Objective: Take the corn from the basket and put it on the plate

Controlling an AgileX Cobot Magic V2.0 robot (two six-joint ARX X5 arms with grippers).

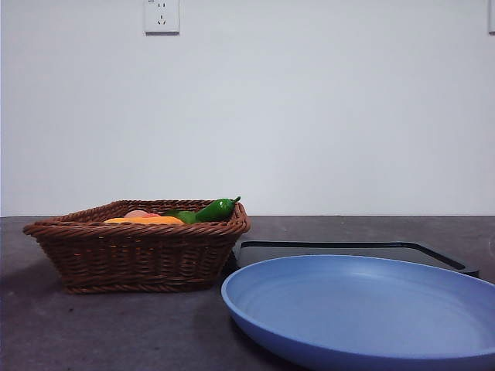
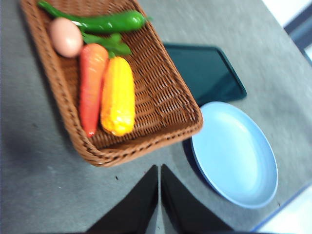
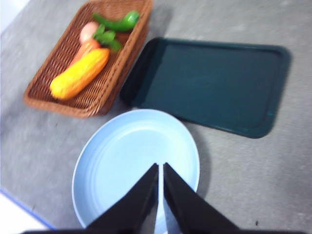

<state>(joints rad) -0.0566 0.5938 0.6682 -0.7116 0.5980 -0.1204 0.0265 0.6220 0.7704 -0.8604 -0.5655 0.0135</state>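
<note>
Front view: corn [image 1: 145, 221] mostly behind basket [image 1: 139, 246] rim.

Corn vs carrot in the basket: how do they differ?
The corn is yellow-orange, thick and bumpy; the carrot is red-orange, slimmer and smoother. The carrot runs longer, with green leaves at one end; the corn shows none. The corn lies toward the middle of the basket, the carrot between it and the wicker wall. Shared: both lie flat, side by side, touching, neither gripped.

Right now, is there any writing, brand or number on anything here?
None that can be read. The basket, corn, plate and black tray bear no words or labels. The wall socket shows only its slots; any marking there is too small to tell.
</note>
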